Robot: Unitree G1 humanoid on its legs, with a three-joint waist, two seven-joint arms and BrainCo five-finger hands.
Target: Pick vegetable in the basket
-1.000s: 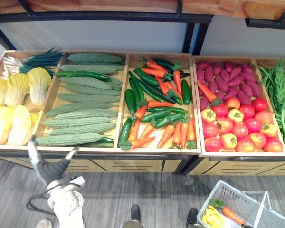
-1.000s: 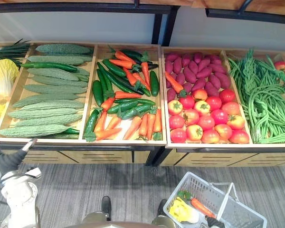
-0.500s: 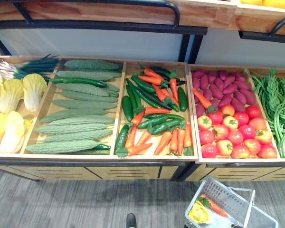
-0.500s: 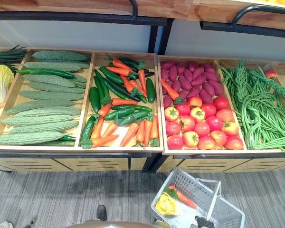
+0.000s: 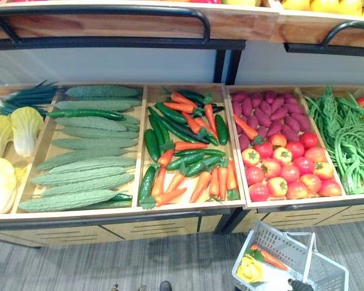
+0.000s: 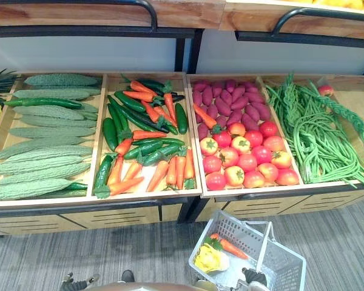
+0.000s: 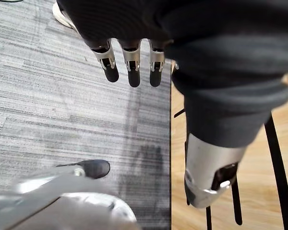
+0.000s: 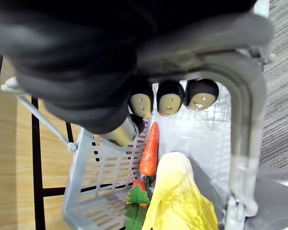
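- Basket (image 6: 286,265): 2 carrots (image 6: 230,247), 1 yellow cabbage (image 6: 209,259) inside; hangs below the stand's (image 5: 170,213) front edge.
- My right hand (image 8: 169,100) is curled round its handle (image 8: 240,120).
- My left hand (image 7: 129,62) has dropped off the stand, fingers slack, empty: next pick not begun.

Long wooden counter (image 5: 170,213) split into side-by-side trays. Left end: pale cabbages (image 5: 12,130), with green onions (image 5: 24,97) at the far left corner. Next tray: bitter gourds (image 5: 79,176) in rows, one dark cucumber (image 5: 85,113) lying across them near the far edge. Middle tray: carrots (image 5: 215,180) mixed with green peppers (image 5: 194,162). Next tray: purple sweet potatoes (image 5: 270,112) on the far half with a stray carrot (image 5: 246,127) lying on them, tomatoes (image 5: 288,173) on the near half. Right end: green beans (image 5: 346,139). Above the grey floor (image 5: 109,267) in front of the counter's right part hangs a white basket (image 5: 279,239). It holds two small carrots (image 5: 270,259) and a yellow vegetable (image 5: 253,271). The right hand (image 5: 299,285) is at its handle.
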